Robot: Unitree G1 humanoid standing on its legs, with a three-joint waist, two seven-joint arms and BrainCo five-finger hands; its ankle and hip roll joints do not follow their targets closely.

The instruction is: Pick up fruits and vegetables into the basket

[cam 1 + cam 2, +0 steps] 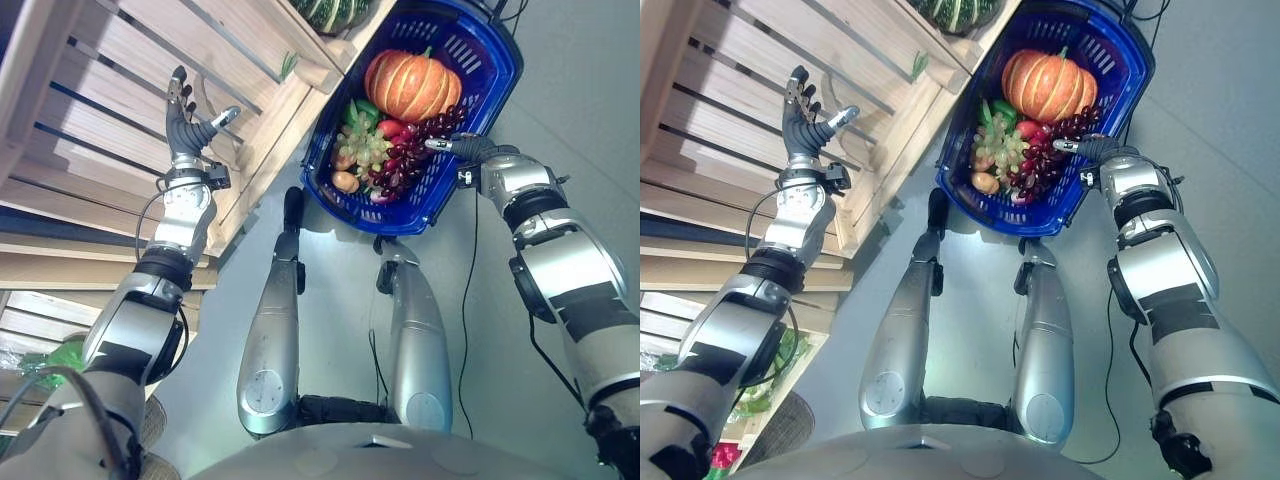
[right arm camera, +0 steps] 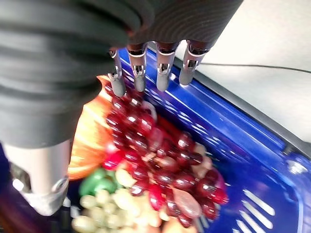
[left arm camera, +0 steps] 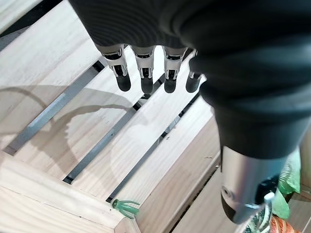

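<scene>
The wooden slatted crate shelving (image 1: 120, 90) takes up the robot's left side, pale planks with dark gaps between them. In front of it the left hand (image 1: 188, 122) is raised with fingers straight and spread, thumb out to the side, holding nothing; its wrist view looks along the fingertips (image 3: 144, 83) at bare slats, with a small green stem-like scrap (image 3: 125, 208) lying on a plank edge.

Over on the right, the blue plastic basket (image 1: 490, 90) sits on the grey floor (image 1: 560, 120), just beside the shelving's corner. Inside it, the orange pumpkin (image 1: 410, 85) fills the far end, the biggest thing in there. Next down, a bunch of dark red grapes (image 1: 415, 150) lies along the right wall, and a bunch of green grapes (image 1: 365, 148) sits beside it toward the left wall. A small brownish round fruit (image 1: 346, 181) rests at the near corner.

The right hand (image 1: 462, 147) reaches over the basket's right rim, fingers extended and apart, hovering directly above the red grapes without closing on anything.
</scene>
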